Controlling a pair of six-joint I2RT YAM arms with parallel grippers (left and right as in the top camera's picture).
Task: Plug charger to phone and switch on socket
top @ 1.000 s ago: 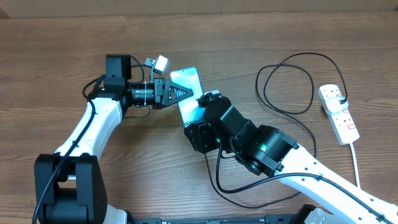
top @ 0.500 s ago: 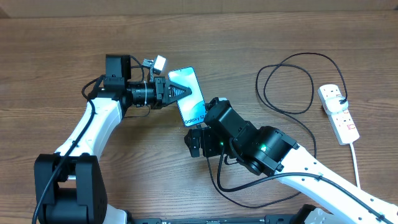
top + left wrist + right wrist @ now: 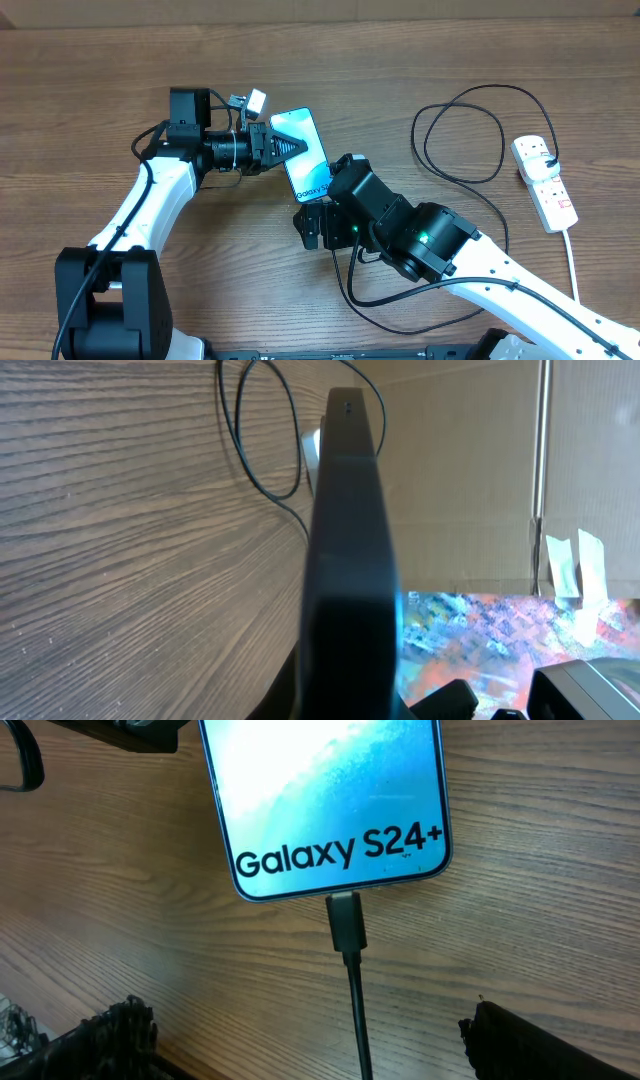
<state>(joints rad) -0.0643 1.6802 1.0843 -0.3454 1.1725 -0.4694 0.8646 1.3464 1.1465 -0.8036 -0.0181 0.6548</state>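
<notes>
The left end effector point(image 3: 287, 147) is closed on the upper part of the slim black-edged phone with light blue screen point(image 3: 312, 162). The thin black charger cable point(image 3: 346, 925) has its plug tip in the phone's bottom edge. Just below the phone, the right end effector point(image 3: 315, 1035) stands wide and empty. The white oblong socket strip point(image 3: 545, 182) lies well right of the phone

One phone point(image 3: 312, 168), one charger point(image 3: 345, 925), one socket point(image 3: 545, 182) and one table point(image 3: 100, 60) are counted. Two grippers are seen: left gripper point(image 3: 295, 147), right gripper point(image 3: 315, 1040).
</notes>
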